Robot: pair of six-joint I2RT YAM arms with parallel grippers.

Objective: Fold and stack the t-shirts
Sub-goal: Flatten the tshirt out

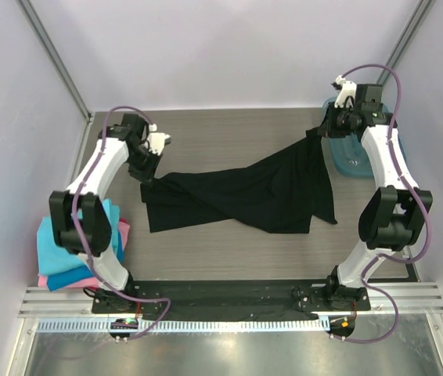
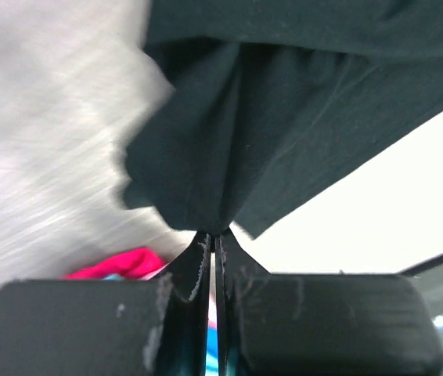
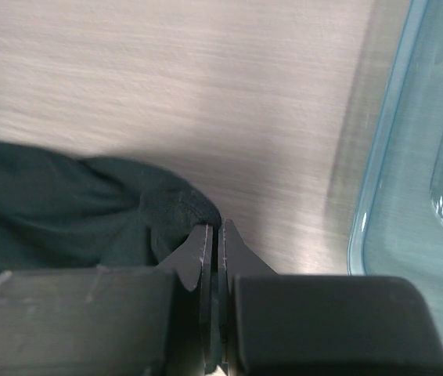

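A large black t-shirt [image 1: 261, 192] stretches crumpled across the table between both arms. My left gripper [image 1: 148, 174] is shut on its left edge; the left wrist view shows the black cloth [image 2: 284, 102] bunched at the closed fingertips [image 2: 214, 233], lifted off the table. My right gripper [image 1: 321, 131] is shut on the shirt's far right corner; the right wrist view shows the cloth [image 3: 65, 207] pinched at the closed tips [image 3: 215, 227] high over the table. A stack of folded turquoise, blue and pink t-shirts [image 1: 69, 251] lies at the left edge, behind the left arm.
A translucent teal plastic tray [image 1: 354, 160] sits at the far right under the right arm, and shows in the right wrist view [image 3: 417, 172]. The grey wood table [image 1: 229, 129] ends at back and side walls. A metal rail [image 1: 229, 301] runs along the near edge.
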